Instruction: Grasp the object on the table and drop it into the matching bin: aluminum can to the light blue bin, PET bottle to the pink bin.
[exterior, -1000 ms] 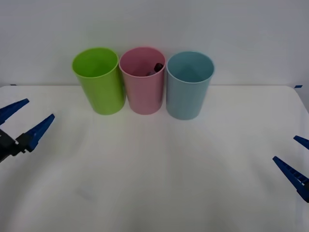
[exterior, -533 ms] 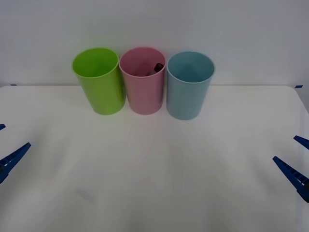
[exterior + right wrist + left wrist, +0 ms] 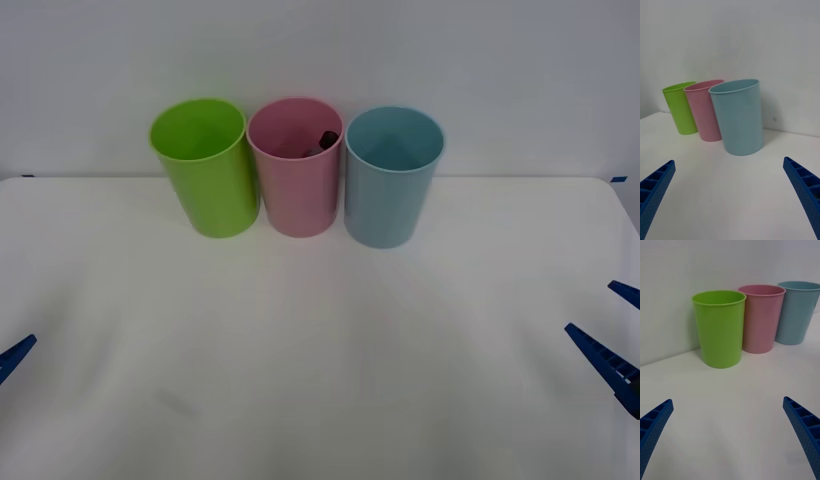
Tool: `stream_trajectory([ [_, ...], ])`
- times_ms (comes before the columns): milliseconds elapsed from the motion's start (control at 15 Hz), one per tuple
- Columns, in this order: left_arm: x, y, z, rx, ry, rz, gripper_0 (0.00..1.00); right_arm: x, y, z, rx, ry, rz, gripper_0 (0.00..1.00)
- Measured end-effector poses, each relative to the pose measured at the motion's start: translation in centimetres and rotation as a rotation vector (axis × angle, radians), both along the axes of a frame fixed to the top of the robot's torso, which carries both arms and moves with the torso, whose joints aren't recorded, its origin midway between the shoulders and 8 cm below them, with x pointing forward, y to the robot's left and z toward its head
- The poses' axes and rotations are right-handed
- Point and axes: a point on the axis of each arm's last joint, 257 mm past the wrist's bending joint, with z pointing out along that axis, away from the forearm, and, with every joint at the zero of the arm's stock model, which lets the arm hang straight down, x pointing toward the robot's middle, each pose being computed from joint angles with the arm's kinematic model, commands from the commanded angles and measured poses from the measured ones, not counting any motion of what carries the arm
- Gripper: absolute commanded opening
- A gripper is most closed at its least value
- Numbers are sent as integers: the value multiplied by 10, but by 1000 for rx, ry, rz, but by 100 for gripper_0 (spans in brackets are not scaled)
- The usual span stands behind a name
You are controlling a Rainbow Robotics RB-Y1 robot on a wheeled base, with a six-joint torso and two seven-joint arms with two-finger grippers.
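The PET bottle (image 3: 322,141) lies inside the pink bin (image 3: 295,185), its black cap resting against the inner wall near the rim. To the pink bin's right stands the light blue bin (image 3: 392,195), with nothing visible inside it. Both bins stand at the back of the white table (image 3: 320,340). My left gripper (image 3: 727,401) is open and holds nothing, low at the table's near left, with one blue fingertip (image 3: 15,356) showing at the front view's edge. At the near right my right gripper (image 3: 590,306) hangs open and holds nothing, facing the light blue bin (image 3: 738,120).
A lime green bin (image 3: 205,175) stands left of the pink one, the three touching or nearly touching in a row. A plain wall rises just behind them. A faint smudge (image 3: 178,402) marks the table near the front left.
My left gripper has drawn back toward the near left corner, from two fingers in view down to one tip. The right arm, the bins and the bottle have not moved.
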Motion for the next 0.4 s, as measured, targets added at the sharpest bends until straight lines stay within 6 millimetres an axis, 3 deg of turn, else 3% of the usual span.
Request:
stream_trajectory([
  [400, -3, -4, -6, -16, 22, -8, 100, 0, 0, 0, 0, 0, 0, 100],
])
